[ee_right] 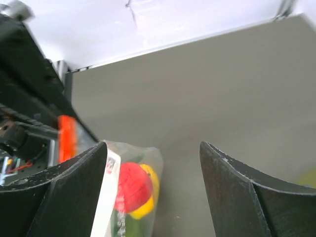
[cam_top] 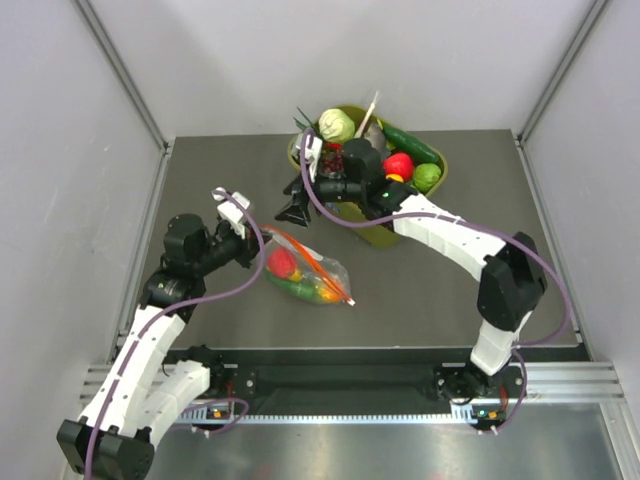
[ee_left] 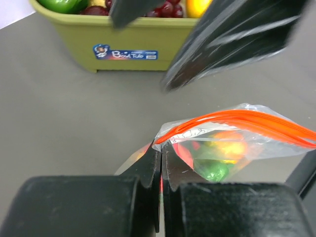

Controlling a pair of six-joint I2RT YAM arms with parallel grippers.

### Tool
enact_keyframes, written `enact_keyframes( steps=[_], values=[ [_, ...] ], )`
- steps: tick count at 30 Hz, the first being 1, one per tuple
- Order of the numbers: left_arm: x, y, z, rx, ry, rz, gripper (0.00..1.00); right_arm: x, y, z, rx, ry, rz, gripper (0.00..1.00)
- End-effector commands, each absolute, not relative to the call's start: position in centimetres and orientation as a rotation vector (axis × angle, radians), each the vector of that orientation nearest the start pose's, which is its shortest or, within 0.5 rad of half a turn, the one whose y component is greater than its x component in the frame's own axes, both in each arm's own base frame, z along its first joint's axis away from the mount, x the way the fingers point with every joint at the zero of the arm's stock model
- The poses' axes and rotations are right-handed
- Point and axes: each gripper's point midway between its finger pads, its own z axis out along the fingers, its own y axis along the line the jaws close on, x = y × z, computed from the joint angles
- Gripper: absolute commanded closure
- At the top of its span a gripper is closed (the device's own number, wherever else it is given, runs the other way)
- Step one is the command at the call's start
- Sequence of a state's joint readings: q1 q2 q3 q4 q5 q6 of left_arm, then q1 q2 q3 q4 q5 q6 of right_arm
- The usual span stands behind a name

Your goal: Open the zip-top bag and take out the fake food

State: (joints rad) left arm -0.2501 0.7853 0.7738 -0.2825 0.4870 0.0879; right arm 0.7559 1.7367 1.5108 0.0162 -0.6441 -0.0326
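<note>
Grey table [cam_top: 450, 270], white walls [cam_top: 350, 50]. The left gripper [ee_left: 161, 155] is pinching the zip-top bag [cam_top: 305, 272], which is lying mid-table and enclosing the fake food [cam_top: 283, 263]. The right gripper [cam_top: 295, 210] is hovering spread at the bag's 12 o'clock, and 1 olive tub [ee_left: 138, 34] is sitting at its 1 o'clock.

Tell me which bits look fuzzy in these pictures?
Left wrist view: the right arm's jaws up top are smeared, while the zip-top bag looks fairly sharp. Right wrist view: its own jaws look fairly sharp and the fake food is blurry. Top external view: sharp, evenly lit.
</note>
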Motion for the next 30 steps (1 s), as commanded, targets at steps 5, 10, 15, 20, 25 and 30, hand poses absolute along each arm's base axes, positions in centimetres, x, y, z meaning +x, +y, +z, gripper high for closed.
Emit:
enact_keyframes(
  steps=[5, 10, 15, 20, 25, 30],
  values=[
    [25.2, -16.3, 27.1, 0.707, 1.641, -0.655, 1.00, 30.1, 44.9, 32.0, -1.133, 1.400, 1.202, 0.24],
    [24.3, -17.3, 27.3, 0.751, 1.622, -0.730, 1.00, 29.5, 43.9, 32.3, -1.133, 1.396, 1.182, 0.24],
    [23.8, -17.4, 27.8, 0.761, 1.604, -0.745, 1.00, 29.1, 43.5, 30.9, -1.131, 1.432, 1.180, 0.23],
    [23.8, -17.5, 27.8, 0.759, 1.606, -0.753, 1.00, 27.9, 42.7, 30.3, -1.138, 1.437, 1.163, 0.24],
    [24.9, -16.8, 26.8, 0.721, 1.655, -0.704, 1.00, 27.5, 39.7, 32.2, -1.089, 1.424, 1.023, 0.24],
    [25.4, -16.7, 26.3, 0.712, 1.684, -0.690, 1.00, 27.4, 35.8, 34.9, -0.953, 1.415, 0.874, 0.24]
  ],
)
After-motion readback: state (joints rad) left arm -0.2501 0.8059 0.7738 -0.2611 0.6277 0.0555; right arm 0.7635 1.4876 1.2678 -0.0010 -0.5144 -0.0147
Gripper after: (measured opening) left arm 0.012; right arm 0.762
